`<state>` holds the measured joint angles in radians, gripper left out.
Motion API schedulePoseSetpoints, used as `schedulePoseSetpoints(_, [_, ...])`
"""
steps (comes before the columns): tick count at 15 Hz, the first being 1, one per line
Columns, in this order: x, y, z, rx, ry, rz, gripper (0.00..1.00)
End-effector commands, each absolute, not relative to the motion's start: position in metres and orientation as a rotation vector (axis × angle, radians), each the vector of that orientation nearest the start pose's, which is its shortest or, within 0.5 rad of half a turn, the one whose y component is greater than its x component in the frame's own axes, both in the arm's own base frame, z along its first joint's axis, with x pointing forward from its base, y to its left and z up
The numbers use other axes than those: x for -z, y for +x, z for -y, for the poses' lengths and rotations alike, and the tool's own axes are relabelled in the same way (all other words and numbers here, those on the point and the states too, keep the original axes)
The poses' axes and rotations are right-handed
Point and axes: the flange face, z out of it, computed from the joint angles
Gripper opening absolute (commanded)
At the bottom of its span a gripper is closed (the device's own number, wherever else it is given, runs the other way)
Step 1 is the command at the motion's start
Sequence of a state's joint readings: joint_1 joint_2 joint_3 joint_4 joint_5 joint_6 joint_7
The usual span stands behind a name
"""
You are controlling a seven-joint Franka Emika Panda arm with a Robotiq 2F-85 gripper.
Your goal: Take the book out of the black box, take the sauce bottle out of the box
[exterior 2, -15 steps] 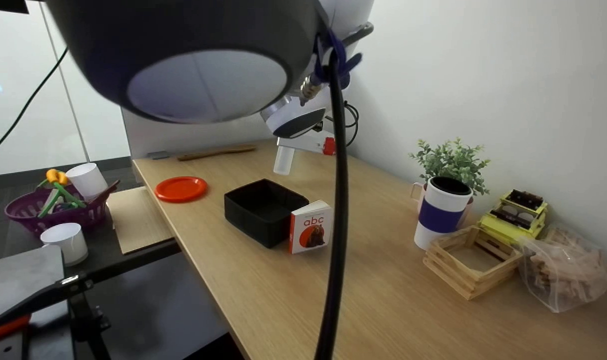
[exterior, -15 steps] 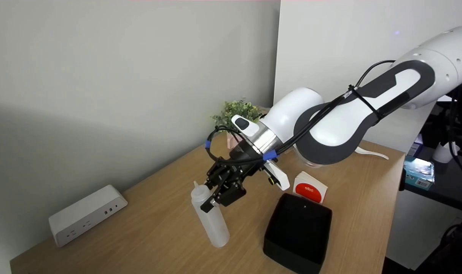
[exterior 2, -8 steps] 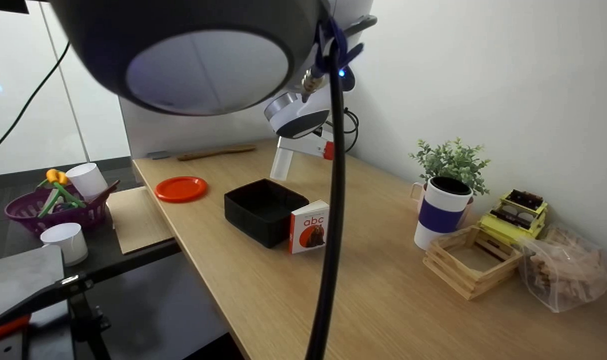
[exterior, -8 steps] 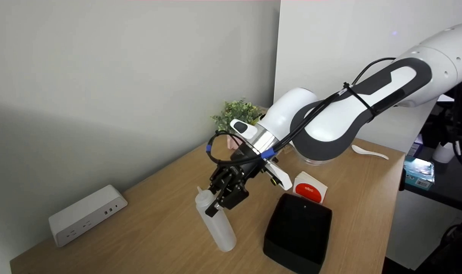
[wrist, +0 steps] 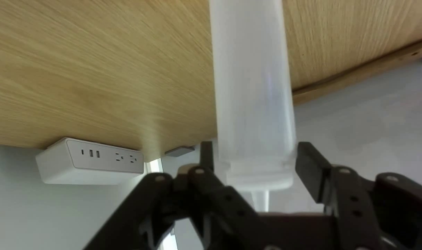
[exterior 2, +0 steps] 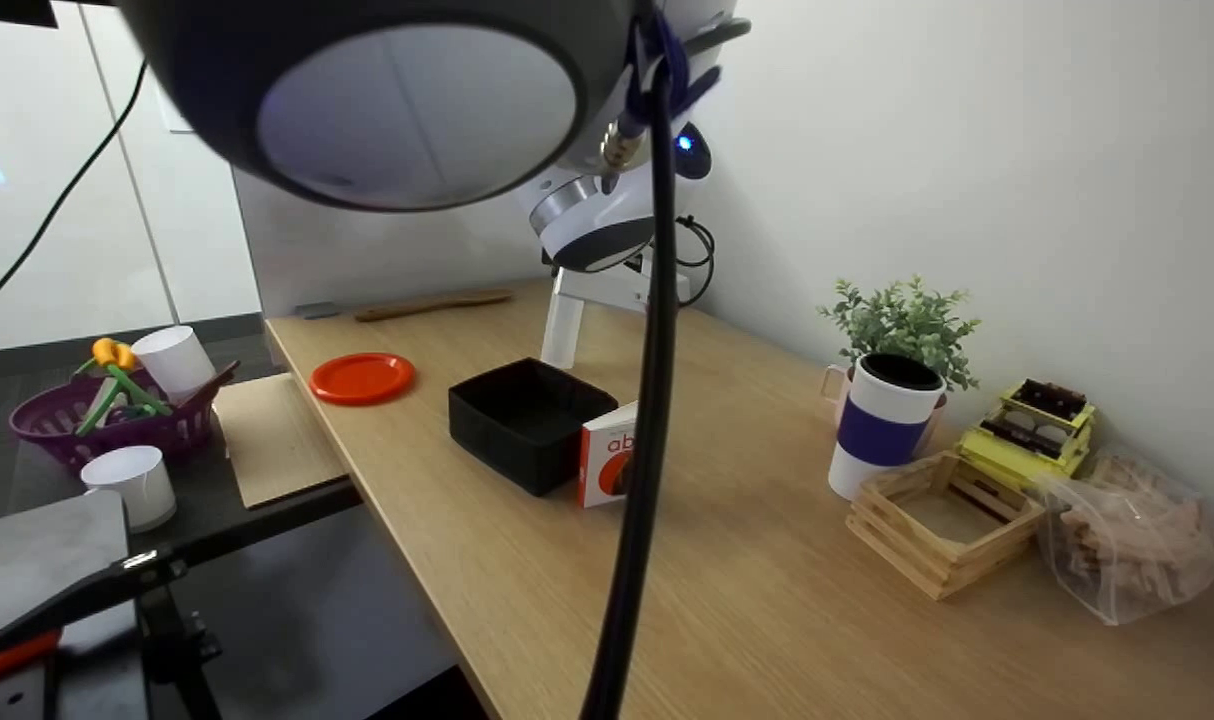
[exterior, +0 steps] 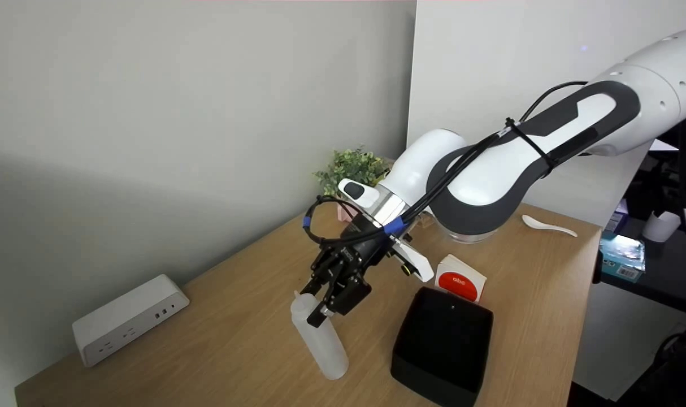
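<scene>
The translucent sauce bottle (exterior: pixel 325 347) is outside the black box (exterior: pixel 433 387), tilted, close above or touching the table; I cannot tell which. It also shows in an exterior view (exterior 2: pixel 561 345) and the wrist view (wrist: pixel 251 86). My gripper (exterior: pixel 311 306) has a finger on each side of the bottle near its cap. In the wrist view the gripper (wrist: pixel 254 154) leaves a thin gap on the left; the right finger is at the bottle's edge. The book (exterior: pixel 457 282) stands beside the box in both exterior views, partly behind a cable (exterior 2: pixel 604 475).
A white power strip (exterior: pixel 131 316) lies by the wall. A red plate (exterior 2: pixel 362 380) and a wooden stick (exterior 2: pixel 432 305) are on the table. A banded cup (exterior 2: pixel 879 425), plant (exterior 2: pixel 902 325), wooden crate (exterior 2: pixel 942 530) and bag (exterior 2: pixel 1137 540) stand along the wall.
In an exterior view, my gripper and the bottle moved slightly right, then down. The bottle's cap now sits lower relative to the fingers. The book and the box stayed in place.
</scene>
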<state>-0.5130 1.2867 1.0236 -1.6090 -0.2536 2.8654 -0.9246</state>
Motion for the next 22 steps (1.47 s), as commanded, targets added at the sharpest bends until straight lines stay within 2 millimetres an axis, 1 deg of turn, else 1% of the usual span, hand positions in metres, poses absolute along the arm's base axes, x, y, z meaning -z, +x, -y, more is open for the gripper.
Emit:
schedulePoseSetpoints(1, [-0.171,0.692,-0.207,0.844,-2.124,1.173,0.46])
schedulePoseSetpoints(2, [-0.171,0.691,-0.208,0.846,-2.121,1.176,0.47])
schedulePoseSetpoints(4, [-0.171,0.691,-0.208,0.851,-2.116,1.183,0.27])
schedulePoseSetpoints(5, [-0.171,0.690,-0.208,0.854,-2.112,1.187,0.19])
schedulePoseSetpoints(6, [-0.171,0.690,-0.208,0.856,-2.111,1.189,0.13])
schedulePoseSetpoints(7, [-0.171,0.690,-0.208,0.856,-2.109,1.193,0.46])
schedulePoseSetpoints(8, [-0.172,0.690,-0.209,0.856,-2.108,1.195,0.51])
schedulePoseSetpoints(9, [-0.172,0.689,-0.209,0.858,-2.109,1.200,0.53])
schedulePoseSetpoints(13, [-0.179,0.683,-0.213,0.867,-2.120,1.221,0.79])
schedulePoseSetpoints(14, [-0.183,0.681,-0.215,0.867,-2.123,1.232,0.87])
schedulePoseSetpoints(16, [-0.192,0.675,-0.220,0.854,-2.132,1.243,0.99])
schedulePoseSetpoints(17, [-0.198,0.670,-0.224,0.830,-2.143,1.234,1.00])
schedulePoseSetpoints(22, [-0.222,0.641,-0.240,0.709,-2.251,1.139,1.00])
